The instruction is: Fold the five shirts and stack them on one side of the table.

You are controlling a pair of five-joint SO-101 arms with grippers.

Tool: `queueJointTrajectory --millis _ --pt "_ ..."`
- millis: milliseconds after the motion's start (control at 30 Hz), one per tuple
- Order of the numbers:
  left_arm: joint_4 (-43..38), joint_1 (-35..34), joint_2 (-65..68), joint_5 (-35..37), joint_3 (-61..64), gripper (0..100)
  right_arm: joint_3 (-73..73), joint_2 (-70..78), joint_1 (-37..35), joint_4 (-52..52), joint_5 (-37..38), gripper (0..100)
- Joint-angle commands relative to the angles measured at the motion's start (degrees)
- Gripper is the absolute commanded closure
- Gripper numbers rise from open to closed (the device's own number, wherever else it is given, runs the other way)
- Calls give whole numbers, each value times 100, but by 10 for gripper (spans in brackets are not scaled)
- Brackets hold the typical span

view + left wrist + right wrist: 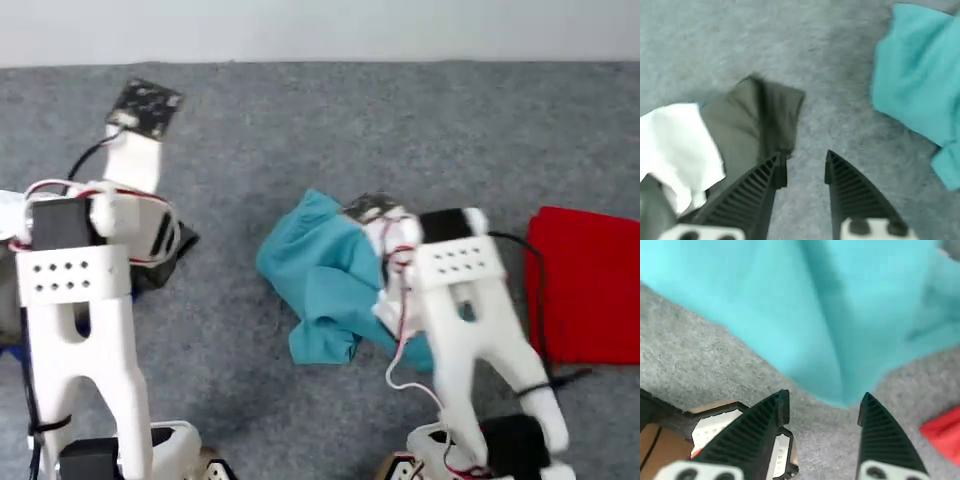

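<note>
Dial laid over the high view. Found the teal shirt (pixel 320 280) crumpled just off centre toward 6 o'clock, unfolded, outline ragged, one corner pointing to 12 and a bunched fold hanging toward 6. Logged the red shirt (pixel 585 285) lying flat at 3 o'clock, outer side cut by the frame edge, inner edge straight and well apart from the teal cloth. Spotted the dark olive shirt (pixel 755 120) at 9 o'clock, partly under the left arm (pixel 75 300), with a white cloth (pixel 675 145) overlapping its outer side. Marked the left gripper (pixel 802 167) well above the olive hem, fingers released and apart, one tip over the hem corner (no contact with the cloth), the other over bare grey table (pixel 400 130), nothing grasped. Marked the right gripper (pixel 822 407) above the teal shirt's near edge, fingers spread wide and empty, a point of teal hem visible beyond the gap between the tips. Noted open table across the whole 10-to-2 band up to the pale wall (pixel 320 30). Also noted a bare lane between olive and teal, and a narrower strip between teal and red.
</note>
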Motion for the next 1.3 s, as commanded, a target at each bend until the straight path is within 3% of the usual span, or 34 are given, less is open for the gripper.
queueJointTrajectory --millis 0,200,400,567,633,900,1267 --pt "-255 -536 -18 -35 13 858 -677 330 -593 -75 -44 766" --pt "-281 -1055 -9 -53 48 858 -1653 1253 -1059 -84 -44 765" --pt "-325 -1108 -9 -62 233 859 -2418 2457 -1376 -40 -44 772" --pt "-563 -1354 -53 -53 567 859 -3033 3169 -1499 -13 167 993" --pt "-563 -1574 -44 -53 567 859 -3314 3310 -1446 198 264 972" --pt "-563 -2242 -44 -53 567 859 -5152 2870 -954 752 316 988" --pt "-519 -2347 -44 -44 567 859 -7789 1710 -919 681 334 988"
